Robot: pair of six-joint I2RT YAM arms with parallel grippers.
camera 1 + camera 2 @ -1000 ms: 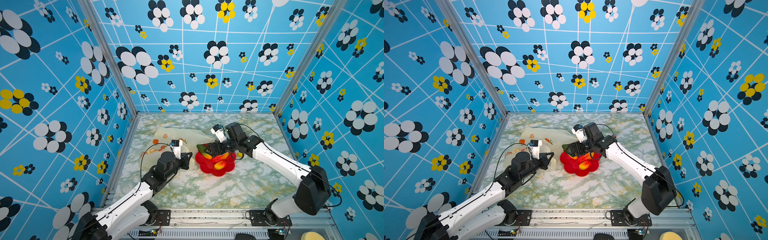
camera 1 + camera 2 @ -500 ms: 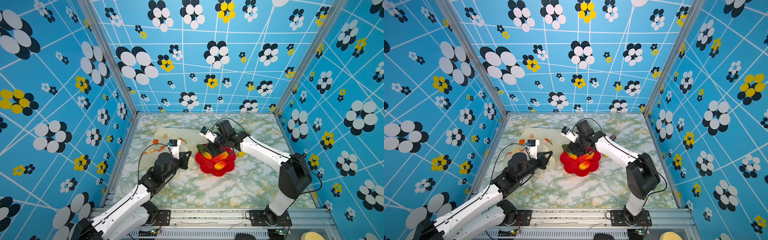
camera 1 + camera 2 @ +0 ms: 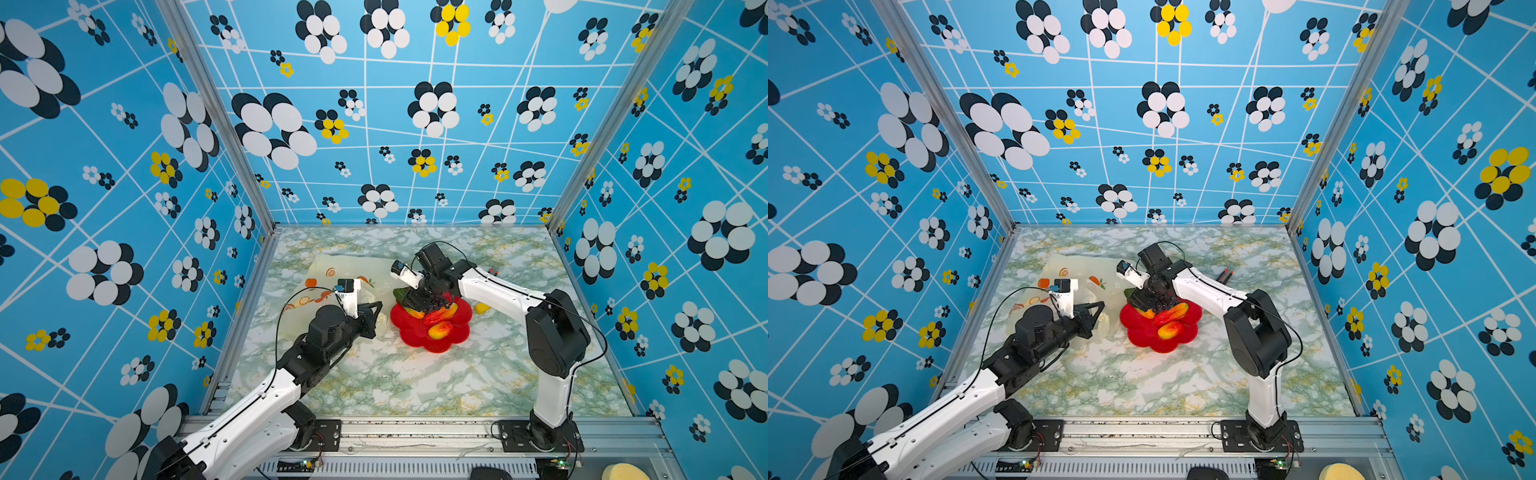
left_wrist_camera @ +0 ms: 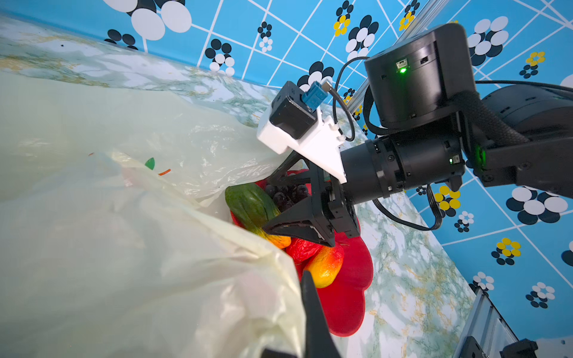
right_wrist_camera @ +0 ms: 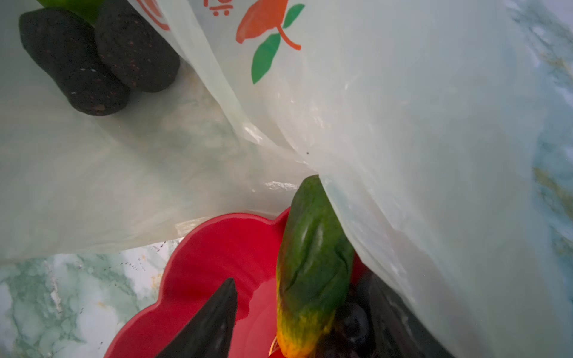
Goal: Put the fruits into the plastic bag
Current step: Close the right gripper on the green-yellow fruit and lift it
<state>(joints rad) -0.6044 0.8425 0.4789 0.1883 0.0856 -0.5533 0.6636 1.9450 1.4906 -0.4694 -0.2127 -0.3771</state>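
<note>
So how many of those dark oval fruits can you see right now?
2. Both dark oval fruits lie inside the plastic bag, side by side and touching. Others may be hidden under the bag's folds.

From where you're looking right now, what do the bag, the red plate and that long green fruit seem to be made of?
Plastic bag: thin translucent film, crinkled, glinting at folds.
Red plate: likely hard moulded plastic, smooth and glossy.
Green fruit: probably painted foam or rubbery plastic, its skin dented and faintly shiny.
</note>
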